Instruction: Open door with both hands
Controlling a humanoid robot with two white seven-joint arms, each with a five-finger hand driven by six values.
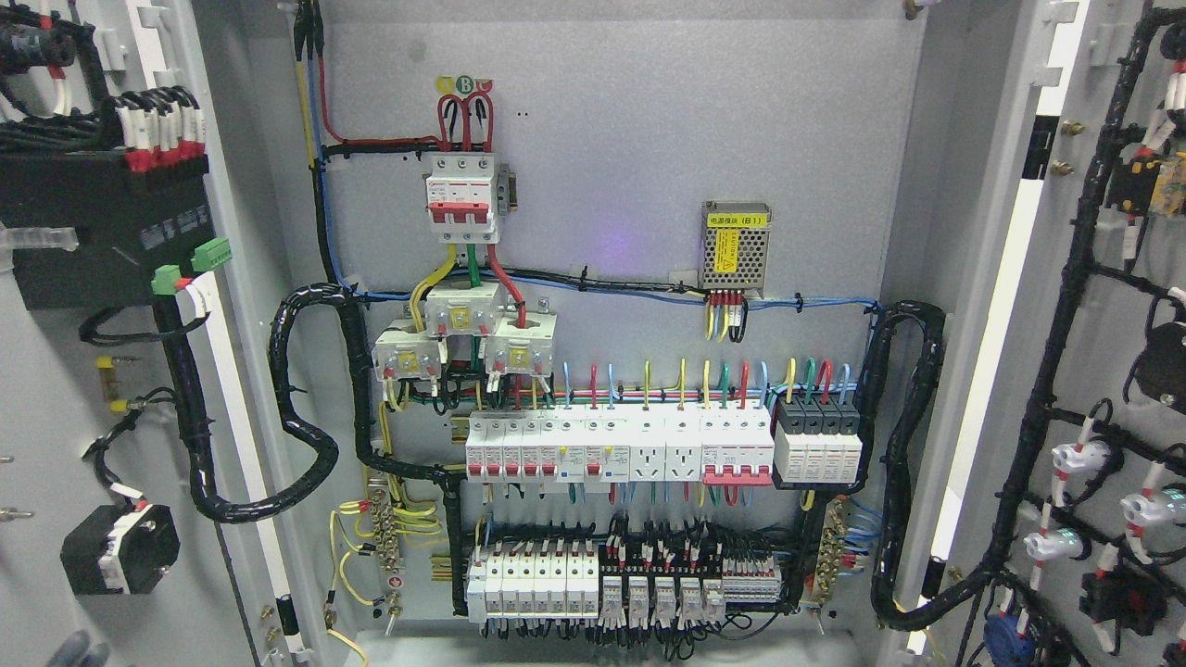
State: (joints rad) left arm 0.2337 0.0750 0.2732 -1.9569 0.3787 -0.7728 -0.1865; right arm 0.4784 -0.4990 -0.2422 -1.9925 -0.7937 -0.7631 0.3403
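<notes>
The cabinet stands with both doors swung wide. The left door [56, 389] fills the picture's left edge, its inner face carrying a black module and wiring. At the right edge hangs the right door [1103, 371], inner face towards me, with black cable looms and indicator lamp backs. Between them the back panel [611, 139] shows fully. A small dark grey shape at the bottom left corner may be part of my left hand [79, 650]; too little shows to tell. My right hand is out of view.
On the panel sit a red-lever main breaker [460, 199], a small perforated power supply [737, 245], a row of breakers and sockets [649, 449], and terminal blocks [602, 584] below. Black corrugated cable loops [296, 408] run from the panel to each door.
</notes>
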